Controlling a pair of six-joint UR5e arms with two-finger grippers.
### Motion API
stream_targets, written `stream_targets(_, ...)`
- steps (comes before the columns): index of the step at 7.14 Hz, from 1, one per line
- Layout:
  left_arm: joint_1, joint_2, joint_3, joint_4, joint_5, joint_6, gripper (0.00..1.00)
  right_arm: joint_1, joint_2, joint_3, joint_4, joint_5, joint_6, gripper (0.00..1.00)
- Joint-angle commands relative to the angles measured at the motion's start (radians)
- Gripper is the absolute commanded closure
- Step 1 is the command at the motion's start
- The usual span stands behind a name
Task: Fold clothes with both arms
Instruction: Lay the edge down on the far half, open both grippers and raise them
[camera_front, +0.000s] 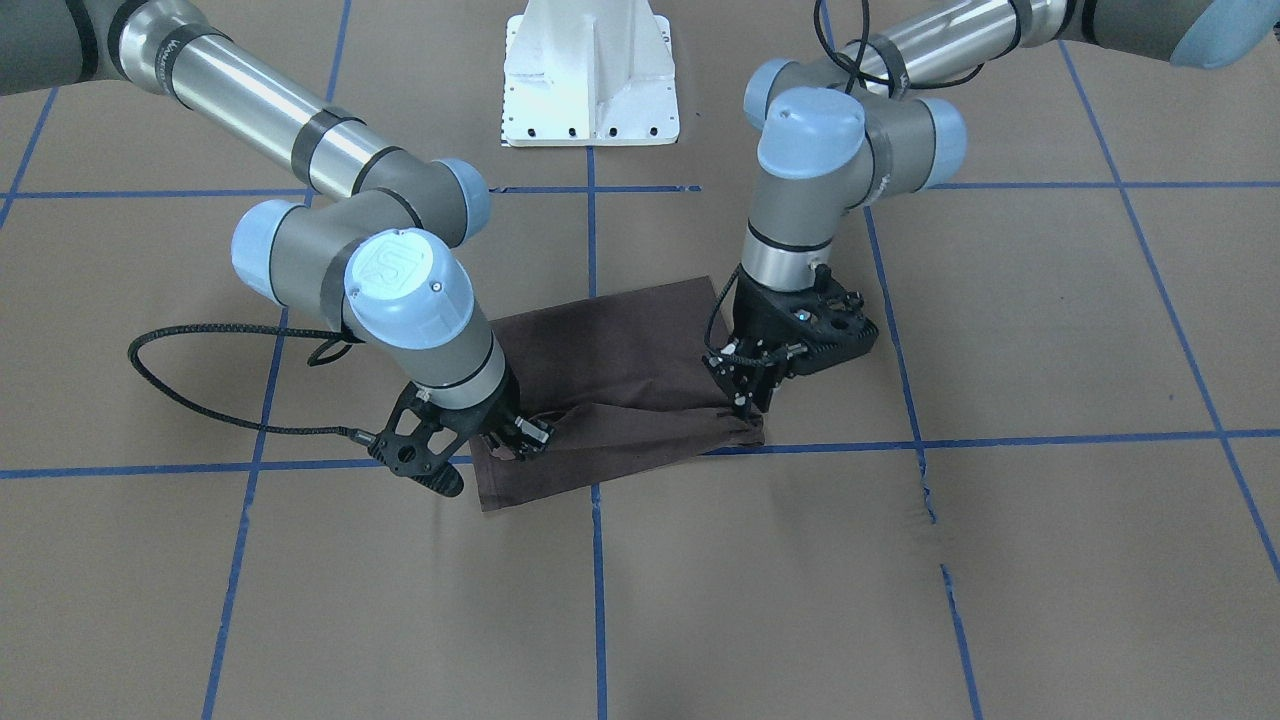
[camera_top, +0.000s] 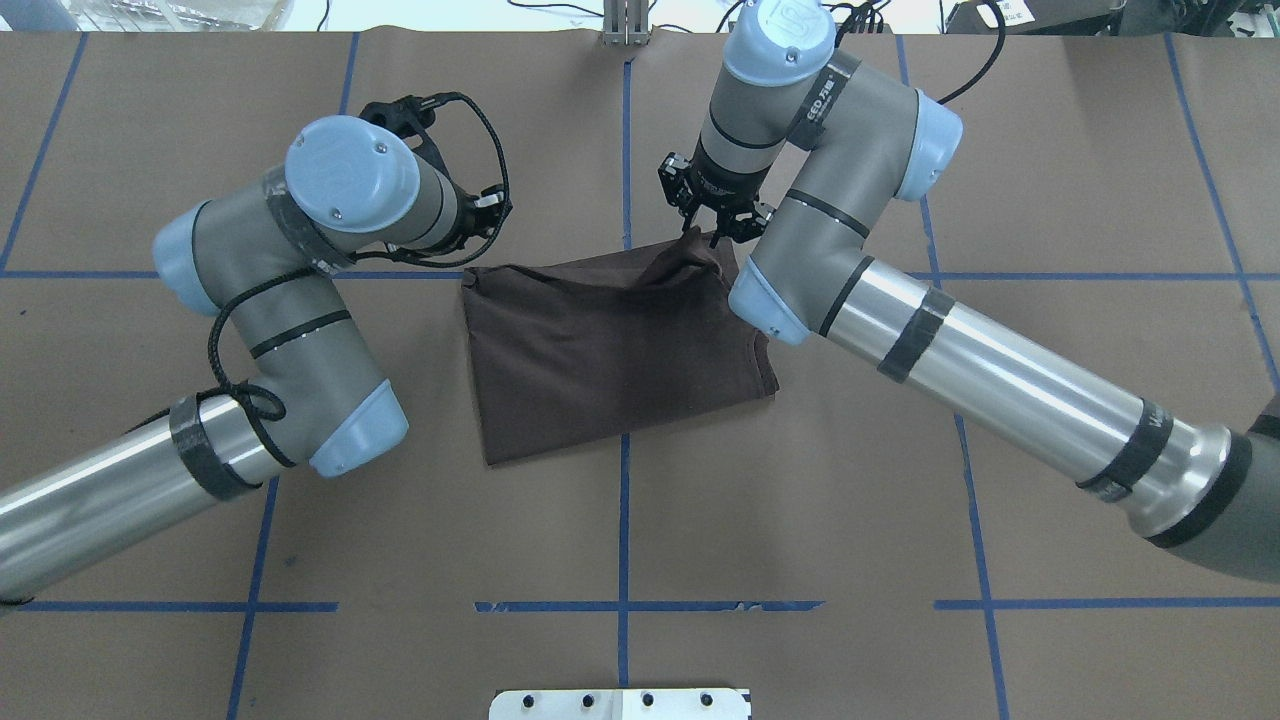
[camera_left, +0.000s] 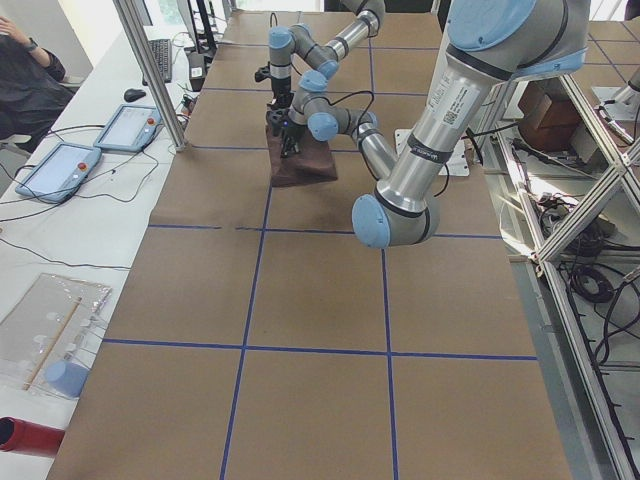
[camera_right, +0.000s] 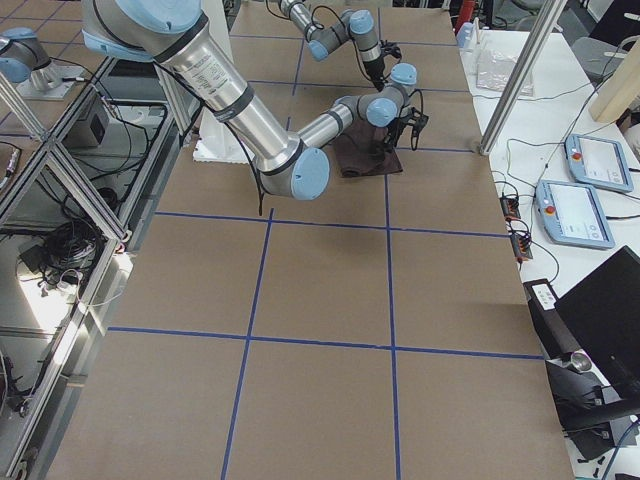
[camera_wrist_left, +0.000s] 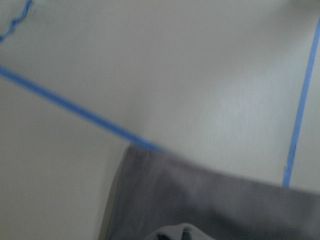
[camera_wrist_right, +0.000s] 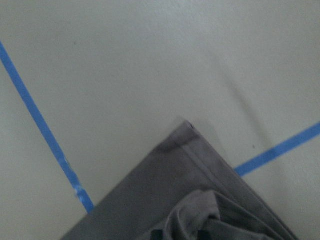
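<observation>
The dark brown T-shirt (camera_front: 620, 350) lay folded in the middle part of the table (camera_front: 1000, 580), well away from its edges, over a crossing of blue tape lines (camera_front: 1050, 438). The shirt's edge farthest from the robot was lifted a little and bunched. The right gripper (camera_front: 520, 438) was letting go of one end of that edge. The left gripper (camera_front: 745, 405) sat at the other end and seemed to have let go of it, though its wrist view was blurry.
</observation>
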Motion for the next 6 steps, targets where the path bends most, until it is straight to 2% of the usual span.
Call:
stream_targets(1, -0.112, -0.016, 0.143, -0.117, -0.004, 0.17, 0.0, 0.117, 0.037, -0.133, 0.011, 0.089, -0.181, 0.0)
stream_targets(3, -0.124, -0.011, 0.136, -0.116, -0.143, 0.188, 0.0, 0.141, 0.026, -0.098, -0.001, 0.123, -0.224, 0.0)
stream_targets(4, -0.159, 0.01, 0.091, -0.105, -0.194, 0.276, 0.0, 0.193, -0.024, -0.034, -0.034, 0.131, -0.302, 0.0)
stream_targets(6, -0.3, 0.225, -0.124, -0.102, -0.33, 0.552, 0.0, 0.333, -0.205, 0.195, -0.244, 0.143, -0.686, 0.0)
